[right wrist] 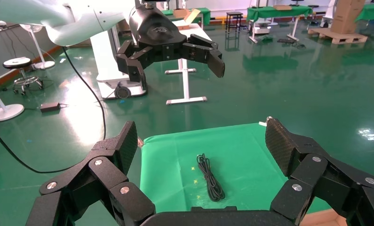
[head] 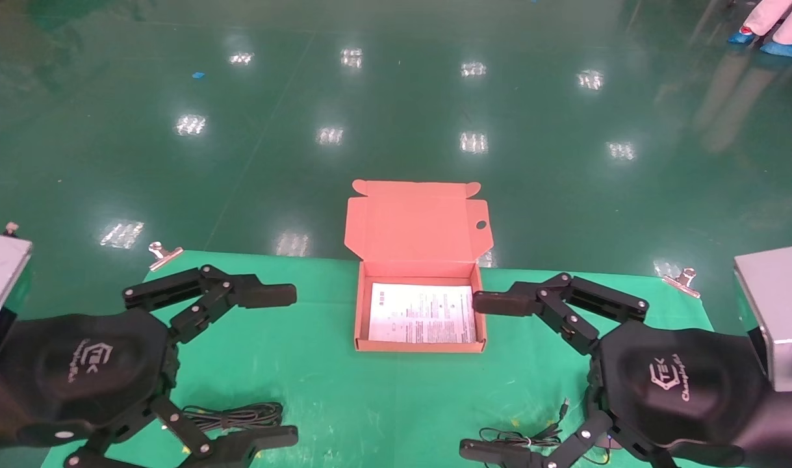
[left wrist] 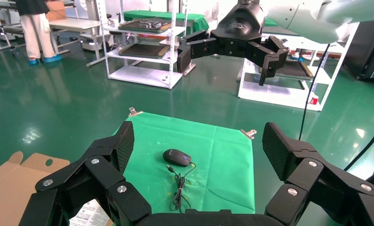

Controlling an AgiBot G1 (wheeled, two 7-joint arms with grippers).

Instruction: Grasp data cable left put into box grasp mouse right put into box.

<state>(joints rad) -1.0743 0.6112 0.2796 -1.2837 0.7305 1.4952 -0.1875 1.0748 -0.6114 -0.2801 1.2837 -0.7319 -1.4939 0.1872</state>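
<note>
Nearest your head camera are both grippers, hanging over the near edge of the green cloth (head: 318, 377). Your left gripper (head: 275, 364) has its fingers spread wide with nothing between them, and the data cable (head: 236, 416) lies on the cloth right under it, between the two fingers. From the right wrist you see the same cable (right wrist: 210, 178) as a narrow folded bundle lying flat on the cloth, well apart from anything else there.

Your right gripper (head: 483, 374) is spread just as wide and also holds nothing. In the head view its body hides most of the mouse; you see only the thin cord (head: 532, 432) with its plug end lying loose on the cloth beneath the fingers. The left wrist gives you the mouse (left wrist: 177, 157) plainly: a black oval sitting flat on the cloth, its cord gathered in a tied bundle beside it.

Between the two grippers, at the far side of the cloth, sits the box (head: 360, 312). It is open, its flap lid (head: 415, 227) standing up behind it with a round hole near one corner, and a white printed sheet (head: 423, 313) lies flat on its floor.

Metal clips (head: 163, 254) hold the cloth's far corners, and the shiny green floor (head: 396, 97) spreads beyond.
</note>
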